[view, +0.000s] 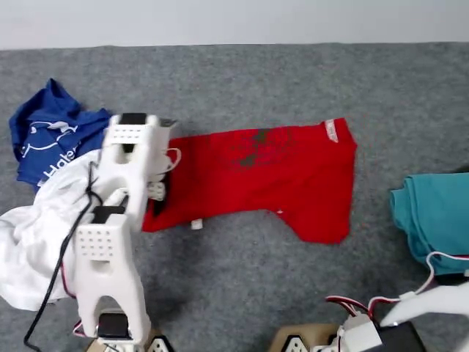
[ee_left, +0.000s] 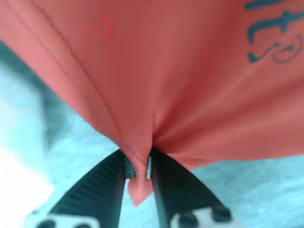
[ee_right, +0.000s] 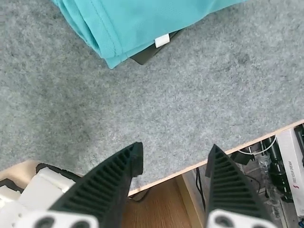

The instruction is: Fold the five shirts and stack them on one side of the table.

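Your left gripper [ee_left: 138, 165] is clamped on an edge of the red shirt [view: 271, 176], which lies folded in half in the middle of the table [view: 242, 282]. Expect light, limp cloth, so hold it by the seams. Your right gripper [ee_right: 173, 152] is partly open, empty.

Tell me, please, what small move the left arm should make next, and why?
The left pincer is shut on an edge of the red shirt, which lies on the table, already folded in half. So it should probably tug that edge a little to straighten it, then let go.
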Controlling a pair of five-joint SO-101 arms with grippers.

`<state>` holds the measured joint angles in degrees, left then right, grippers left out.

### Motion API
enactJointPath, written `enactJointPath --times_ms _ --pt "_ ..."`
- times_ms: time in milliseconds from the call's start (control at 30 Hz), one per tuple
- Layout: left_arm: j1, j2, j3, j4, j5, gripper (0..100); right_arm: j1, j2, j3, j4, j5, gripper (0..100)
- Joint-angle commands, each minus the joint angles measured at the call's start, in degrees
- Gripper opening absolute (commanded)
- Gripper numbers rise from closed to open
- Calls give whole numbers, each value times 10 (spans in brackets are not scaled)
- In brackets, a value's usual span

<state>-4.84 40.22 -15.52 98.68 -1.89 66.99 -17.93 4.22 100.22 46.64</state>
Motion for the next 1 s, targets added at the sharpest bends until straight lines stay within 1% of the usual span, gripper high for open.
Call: enactJointPath --times_ms 0,100,200,233,333,400,567,800,967 --pt "-48 -57 21 18 -33 1 0 -22 -8 16 6 230" --pt "-60 -64 29 18 -48 2 -1 -22 -8 16 5 230" --pt "-50 -66 29 18 -51 7 -1 -22 -7 16 5 230" --pt "-45 -68 29 18 -51 24 -1 -22 -7 16 5 230" --pt "-25 -69 29 18 -51 140 -1 -22 -7 16 5 230" --pt "-14 -69 26 18 -51 191 0 -22 -7 17 5 230" --pt "15 -90 20 18 -60 196 2 -22 -7 18 5 230" --pt "54 -217 20 18 -62 196 2 -22 -7 19 5 230" --pt "84 -281 20 18 -62 196 2 -22 -7 19 5 230"
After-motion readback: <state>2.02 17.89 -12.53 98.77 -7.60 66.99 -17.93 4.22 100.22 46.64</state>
